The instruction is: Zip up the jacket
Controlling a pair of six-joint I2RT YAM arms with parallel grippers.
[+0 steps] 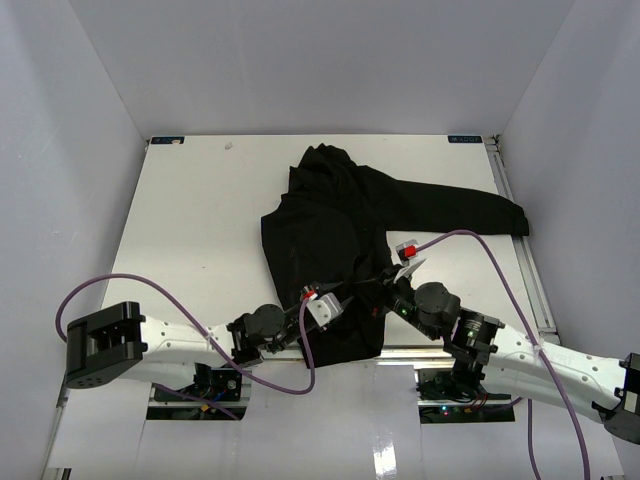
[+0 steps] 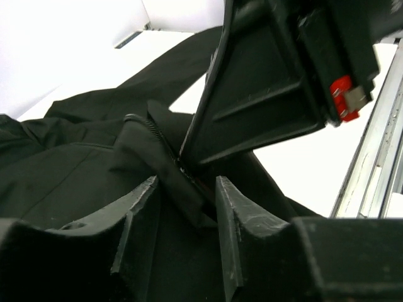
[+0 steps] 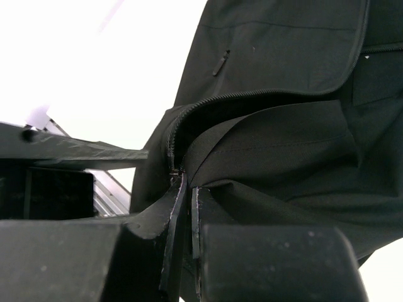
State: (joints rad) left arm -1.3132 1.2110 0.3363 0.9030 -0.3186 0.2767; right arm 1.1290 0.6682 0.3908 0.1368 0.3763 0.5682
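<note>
Right wrist view: right gripper clamps the jacket at its zipper by the table's near edge, while left gripper gapes, so the loose hem may bunch and jam it.

white table top, matte, with a small grey smudge near its far edge. blue label at the far left corner, second blue label at the far right corner. metal rail runs along the table's right edge; left wrist view shows it close up. plain pale walls on the left, back and right. glossy white panels along the near edge.
</note>
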